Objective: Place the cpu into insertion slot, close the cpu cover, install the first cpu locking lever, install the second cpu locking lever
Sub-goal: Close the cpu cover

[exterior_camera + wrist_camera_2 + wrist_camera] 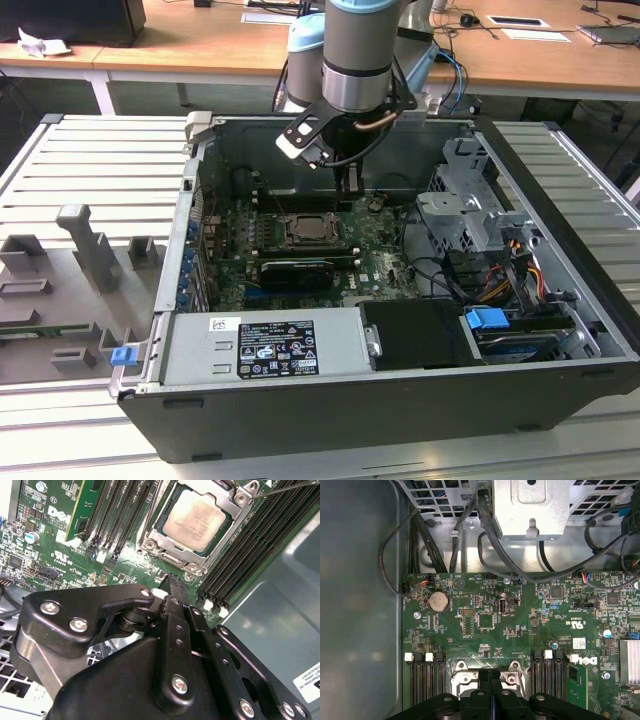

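The cpu (195,522) lies flat in the socket, its dull silvery top facing up; in the exterior view the cpu (311,229) sits mid-board. The cpu cover (172,550), a silvery frame, lies down around it. A thin wire locking lever (285,487) runs past one corner of the socket, and another lever (152,510) runs along the side by the memory slots. My gripper (172,580) is shut with nothing in it, its tips hanging just beyond the socket's edge. In the first wrist view the gripper (490,687) overlaps the socket corners (462,678).
Black memory slots (120,510) flank the socket on both sides. A long black card (295,270) lies across the board in front of the socket. The drive cage (465,215) with cables stands at the exterior view's right, the case wall (300,150) behind the arm, and the power supply (265,345) in front.
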Controlling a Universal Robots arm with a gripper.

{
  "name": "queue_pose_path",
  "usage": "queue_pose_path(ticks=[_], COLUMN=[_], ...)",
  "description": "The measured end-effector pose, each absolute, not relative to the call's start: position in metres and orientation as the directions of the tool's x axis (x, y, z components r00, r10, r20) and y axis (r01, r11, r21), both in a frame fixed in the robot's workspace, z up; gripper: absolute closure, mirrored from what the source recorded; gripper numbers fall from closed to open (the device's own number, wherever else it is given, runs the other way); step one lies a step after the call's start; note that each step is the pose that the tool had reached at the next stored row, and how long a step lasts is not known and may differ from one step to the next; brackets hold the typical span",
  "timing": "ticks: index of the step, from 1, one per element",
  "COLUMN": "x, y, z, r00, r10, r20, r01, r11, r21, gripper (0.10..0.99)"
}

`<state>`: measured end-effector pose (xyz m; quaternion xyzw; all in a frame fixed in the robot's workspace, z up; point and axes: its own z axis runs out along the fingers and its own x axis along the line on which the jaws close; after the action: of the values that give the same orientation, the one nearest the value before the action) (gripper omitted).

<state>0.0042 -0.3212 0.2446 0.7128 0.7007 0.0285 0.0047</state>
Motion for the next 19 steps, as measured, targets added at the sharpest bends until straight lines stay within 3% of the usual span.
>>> queue_pose_path(ticks=[19], x=[-0.013], y=[-0.321], z=[0.241], r00=[0.016], r10=[0.999], r20=[0.034], r01=[0.999], r11=[-0.018], r21=[0.047], gripper=[0.980])
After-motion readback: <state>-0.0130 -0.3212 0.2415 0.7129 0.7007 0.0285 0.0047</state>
